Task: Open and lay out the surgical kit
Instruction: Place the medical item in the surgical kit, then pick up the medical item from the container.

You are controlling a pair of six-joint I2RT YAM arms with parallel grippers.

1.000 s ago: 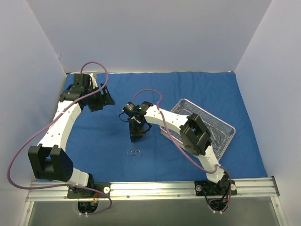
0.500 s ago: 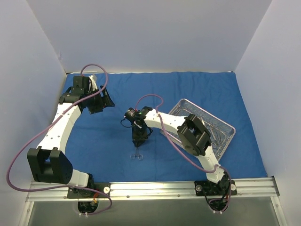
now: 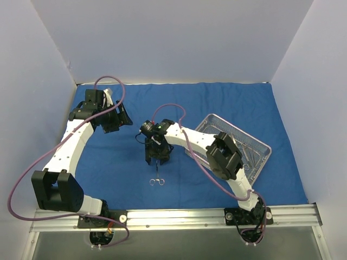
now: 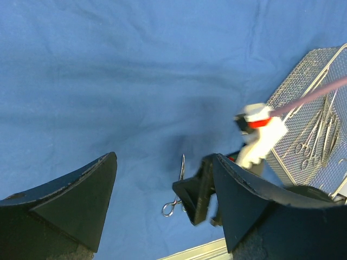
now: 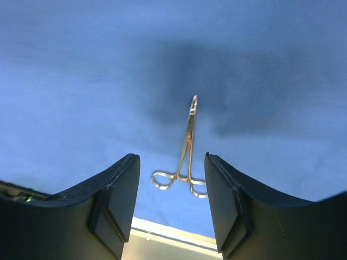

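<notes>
The right gripper (image 3: 156,160) is seen with its jaws parted and nothing clasped between them: let go, plainly. Just off its tips, at six o'clock in the overhead view, one forceps (image 5: 187,145) is found lying flat on the blue cloth wrap (image 3: 217,103), finger rings toward six, tips toward twelve. Out at three o'clock the wire-mesh tray (image 3: 242,131) is set on the same cloth, well apart from the laid-out forceps. Over at ten o'clock the left gripper (image 3: 122,118) is held above the cloth, jaws wide, nothing carried.

The step in hand is judged to be the laying-out: the cloth is already spread flat and one piece is down on it. The next move, it is reckoned, calls for the right gripper to be lifted clear and swung to three o'clock, into the tray, for another piece. The slim steel will need to be pinched squarely (thin, slippery stuff, and bunched together), then set down beside the first, not across it.

The count, then: one cloth, one tray, one forceps on the cloth, two grippers. The other instruments (image 4: 324,122) are seen in the tray from the left wrist view. There are several, but they overlap too much for a firm number.
</notes>
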